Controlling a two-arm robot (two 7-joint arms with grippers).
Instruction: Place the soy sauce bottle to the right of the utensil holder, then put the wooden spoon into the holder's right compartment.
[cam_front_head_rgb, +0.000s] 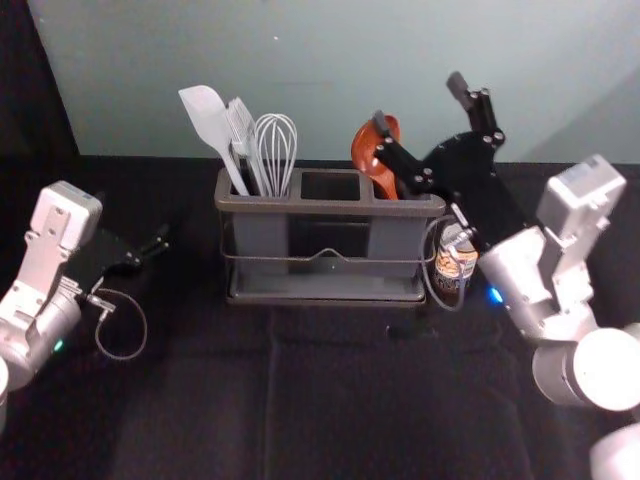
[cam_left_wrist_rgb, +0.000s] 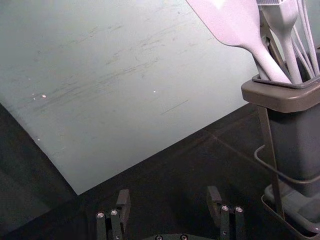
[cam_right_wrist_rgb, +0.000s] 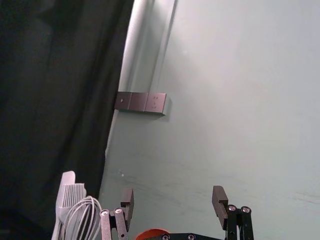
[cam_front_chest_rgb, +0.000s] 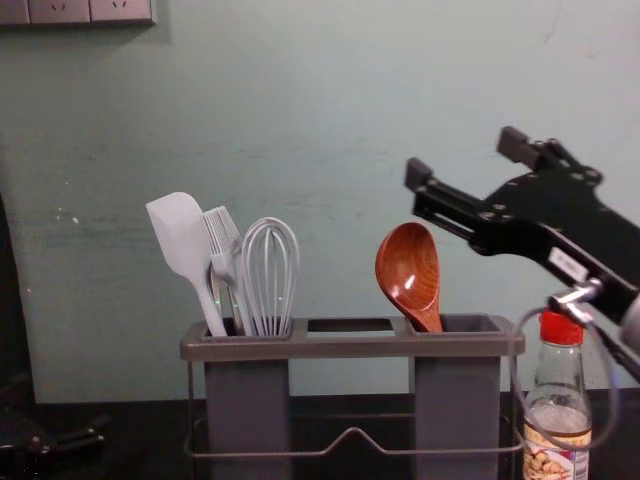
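- Spoon (cam_front_chest_rgb: 408, 272) leans bowl-up in the holder's (cam_front_chest_rgb: 350, 346) three-o'clock compartment (cam_front_chest_rgb: 457, 400), presumably for support.
- Bottle (cam_front_chest_rgb: 560, 400) stands just outside, at three o'clock, as asked.
- Right pincer (cam_front_head_rgb: 418, 101) gapes empty at one o'clock, likely to clear the spoon.
- Left pincer (cam_left_wrist_rgb: 168, 196) idles open at nine o'clock.

The wooden spoon (cam_front_chest_rgb: 408, 270) has a smooth, glossy finish (light glints in its bowl); the soy sauce bottle (cam_front_chest_rgb: 558, 395) looks like clear, shiny glass, with a smooth plastic cap (cam_front_chest_rgb: 561, 328) and a printed label (cam_front_chest_rgb: 556, 458); the utensil holder (cam_front_chest_rgb: 350, 346) has matt, plastic-looking cups (cam_front_chest_rgb: 247, 400) and smooth, metal-looking wire (cam_front_chest_rgb: 352, 432); the spatula (cam_front_chest_rgb: 178, 235) looks smooth and matt; the wall (cam_front_chest_rgb: 330, 120) is scuffed; matt, creased cloth covers the tabletop (cam_front_head_rgb: 340, 400).
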